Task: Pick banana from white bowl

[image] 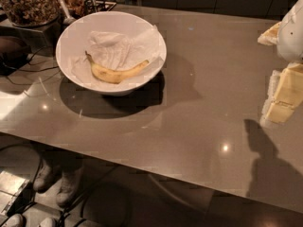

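Note:
The banana is yellow and curved, with its dark stem tip pointing to the upper left. It lies on crumpled white paper in the white bowl, which stands on the far left part of the table. My gripper is at the right edge of the view, above the table and far to the right of the bowl. Its two pale yellow fingers stand apart with nothing between them. It touches neither the banana nor the bowl.
The grey-brown table reaches from the bowl to the gripper. A glass jar of brown granola stands behind the bowl at the far left, with utensils and cables beside it. A person's shoes show on the floor below the table's front edge.

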Robot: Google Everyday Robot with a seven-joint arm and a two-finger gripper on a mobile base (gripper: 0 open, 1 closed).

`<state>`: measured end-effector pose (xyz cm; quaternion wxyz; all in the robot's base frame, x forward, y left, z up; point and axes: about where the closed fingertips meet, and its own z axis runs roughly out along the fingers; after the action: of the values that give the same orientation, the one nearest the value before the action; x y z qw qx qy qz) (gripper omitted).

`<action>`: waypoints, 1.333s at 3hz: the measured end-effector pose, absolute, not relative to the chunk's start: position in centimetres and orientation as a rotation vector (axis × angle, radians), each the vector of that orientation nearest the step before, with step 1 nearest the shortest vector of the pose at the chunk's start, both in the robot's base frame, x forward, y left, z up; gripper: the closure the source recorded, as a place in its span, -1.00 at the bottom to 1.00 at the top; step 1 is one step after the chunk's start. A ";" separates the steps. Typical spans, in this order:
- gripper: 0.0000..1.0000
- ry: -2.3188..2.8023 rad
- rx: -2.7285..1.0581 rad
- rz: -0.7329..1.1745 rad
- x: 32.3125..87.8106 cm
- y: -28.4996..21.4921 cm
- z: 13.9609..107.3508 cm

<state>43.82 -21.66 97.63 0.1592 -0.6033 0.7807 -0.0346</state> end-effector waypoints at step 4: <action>-1.00 2.339 -1.744 -0.104 48.0 -16.2 98.2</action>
<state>48.00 -16.24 98.24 0.1108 -0.5937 0.7962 -0.0354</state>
